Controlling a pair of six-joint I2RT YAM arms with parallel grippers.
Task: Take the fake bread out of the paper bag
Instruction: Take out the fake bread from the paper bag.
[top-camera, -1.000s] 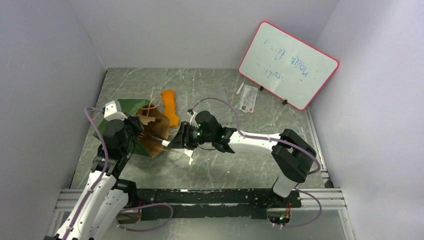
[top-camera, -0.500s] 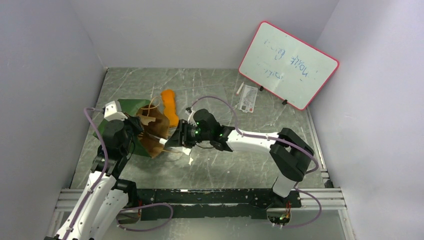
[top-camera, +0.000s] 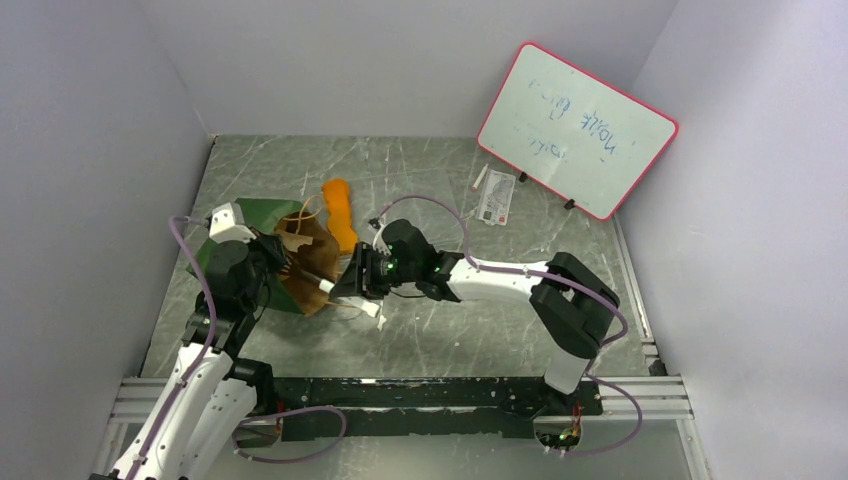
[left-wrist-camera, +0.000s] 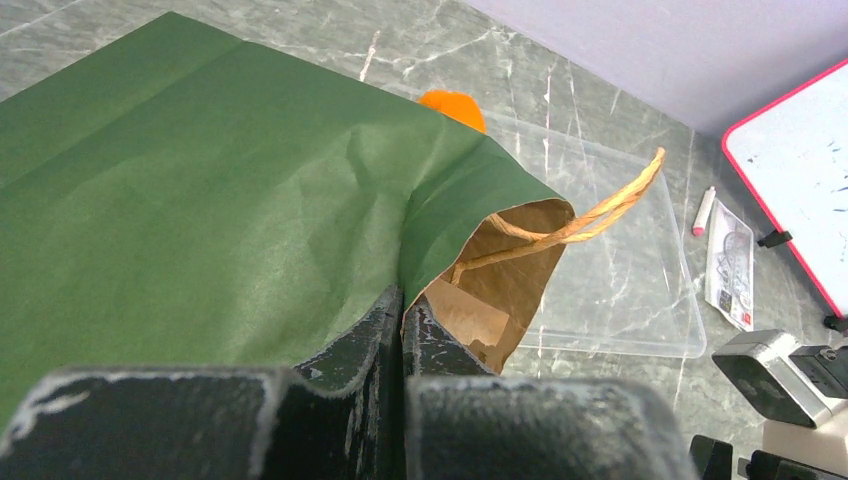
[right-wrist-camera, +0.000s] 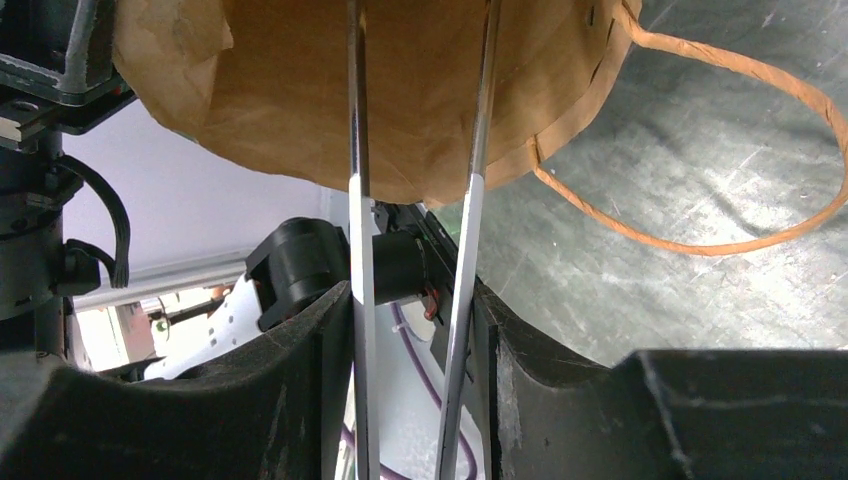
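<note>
The paper bag (top-camera: 290, 255) lies on its side at the left, green outside, brown inside, mouth facing right. My left gripper (left-wrist-camera: 402, 310) is shut on the edge of the bag's mouth (left-wrist-camera: 440, 275). My right gripper (top-camera: 357, 275) is partly open around a pair of white metal tongs (right-wrist-camera: 358, 150), whose two arms reach into the brown mouth (right-wrist-camera: 420, 90). One orange baguette-like piece of the fake bread (top-camera: 341, 212) lies outside, just behind the bag; its tip shows in the left wrist view (left-wrist-camera: 452, 105). Any bread inside the bag is hidden.
A clear plastic tray (left-wrist-camera: 620, 290) lies under the orange bread. The tan cord handles (right-wrist-camera: 740, 240) trail on the table. A pink-framed whiteboard (top-camera: 575, 128) leans at the back right, with a marker and a card (top-camera: 496, 196) in front of it.
My right gripper has barely moved, keeping the tongs in the bag's mouth. The left gripper keeps its hold on the bag.
</note>
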